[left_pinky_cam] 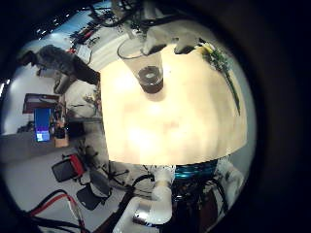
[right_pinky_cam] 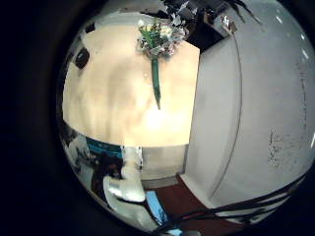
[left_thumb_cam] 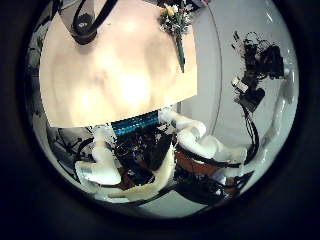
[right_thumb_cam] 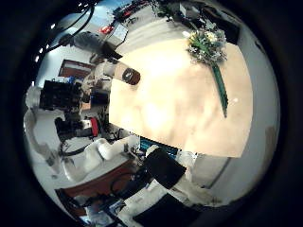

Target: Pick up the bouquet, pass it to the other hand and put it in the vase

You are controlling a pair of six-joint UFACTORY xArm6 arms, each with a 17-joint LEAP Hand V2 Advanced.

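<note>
Bouquet: the bouquet (right_pinky_cam: 156, 51) is lying flat on the wooden table (right_pinky_cam: 118, 98), blooms bunched at one end, green stem trailing straight across the bare top.
Vase: the clear vase (left_pinky_cam: 144, 63) is standing upright on the same table, well apart from the flowers — dark contents are showing at its bottom.
Key relation: both palms are looking down from well above; the bouquet is filling more of the right hand's views, so the right hand seems nearer, and a grasp should be closing across the stem's long axis.
Hands: the left hand's fingertips are showing at the top edge of its little-finger-side view — they seem extended rather than curled; nothing is visibly being held or touched.
</note>
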